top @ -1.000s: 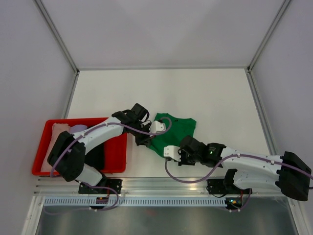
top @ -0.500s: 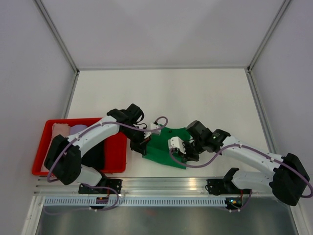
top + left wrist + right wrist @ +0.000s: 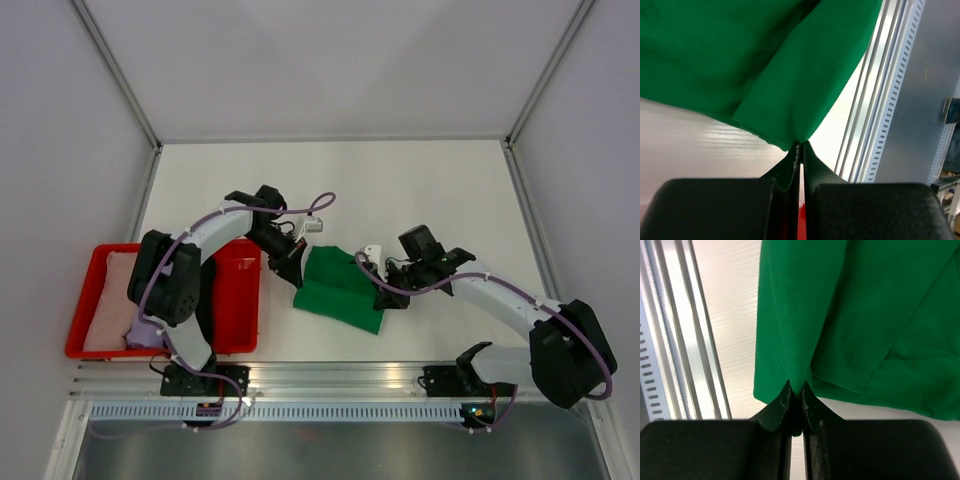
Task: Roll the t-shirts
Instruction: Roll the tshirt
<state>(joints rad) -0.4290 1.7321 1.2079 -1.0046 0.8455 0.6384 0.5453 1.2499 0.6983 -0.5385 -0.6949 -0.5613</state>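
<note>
Left gripper (image 3: pixel 298 268) and right gripper (image 3: pixel 385 285) are clamping the folded, unrolled green t-shirt (image 3: pixel 340 290) at centre frame; other t-shirts (image 3: pixel 108 300) are waiting in the red tray (image 3: pixel 235 310), lower left.

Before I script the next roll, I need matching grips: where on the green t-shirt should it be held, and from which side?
Pinch the green t-shirt by the thin cloth edge at its left and right ends, each arm coming from its own side. The left pincer and right pincer are shut on such edges. The folded middle lies flat, probably offering nothing to pinch.
</note>
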